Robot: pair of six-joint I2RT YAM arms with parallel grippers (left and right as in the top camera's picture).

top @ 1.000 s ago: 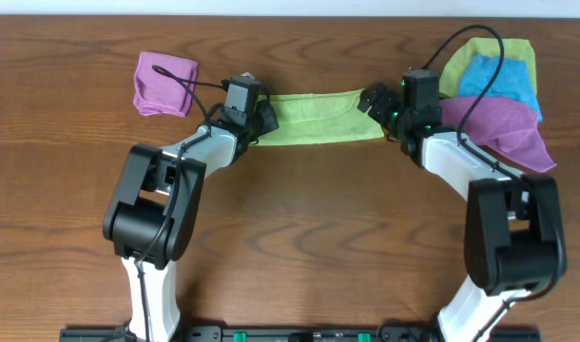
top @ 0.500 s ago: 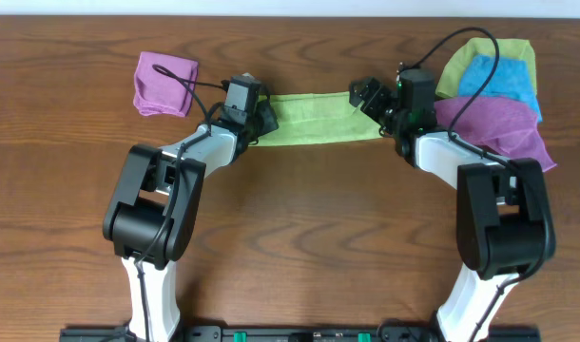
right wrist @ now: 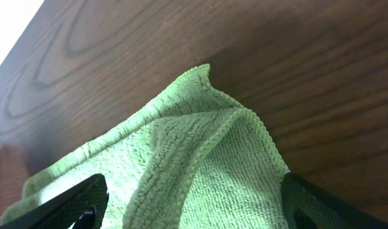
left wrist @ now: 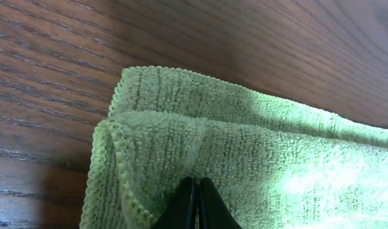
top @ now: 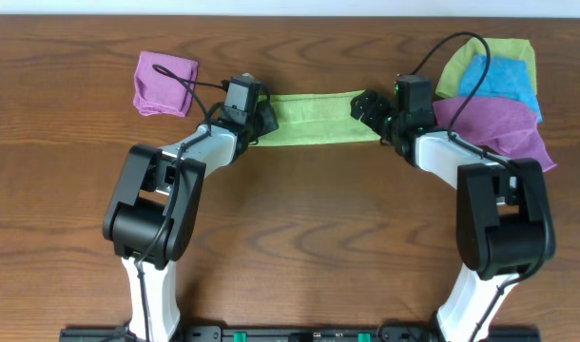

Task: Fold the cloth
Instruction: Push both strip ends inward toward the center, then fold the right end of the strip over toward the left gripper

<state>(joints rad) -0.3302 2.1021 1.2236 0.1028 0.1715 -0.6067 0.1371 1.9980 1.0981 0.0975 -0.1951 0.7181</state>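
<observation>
Overhead: the cloth (top: 314, 119) lay as a narrow lime strip across the far middle of the desk (top: 299, 237). The left tool (top: 262, 120) was at its left end and the right tool (top: 364, 104) at its right end. A purple cloth (top: 164, 83) sat well off to the left. A green cloth (top: 480, 52), a blue cloth (top: 501, 81) and a second purple cloth (top: 499, 128) were heaped to the right of the strip.

Left wrist: the left tool (left wrist: 195, 202) was pressed together, apparently pinching the top layer of the cloth (left wrist: 257, 152) near its corner, with creases running to the tips. Two layers showed, the lower edge poking out toward bare desk (left wrist: 245, 32).

Right wrist: the right tool (right wrist: 191, 207) was spread wide, with its fingers (right wrist: 60, 207) on either side of the cloth (right wrist: 194, 159) end and gripping nothing. The layers were doubled here too, with the corner a bit uneven.

Progress, as a judgement: the lengthwise fold looked done, since the cloth was a layered strip. Left to do: probably folding the strip end to end and squaring the edges. The right end would need a grip first.
</observation>
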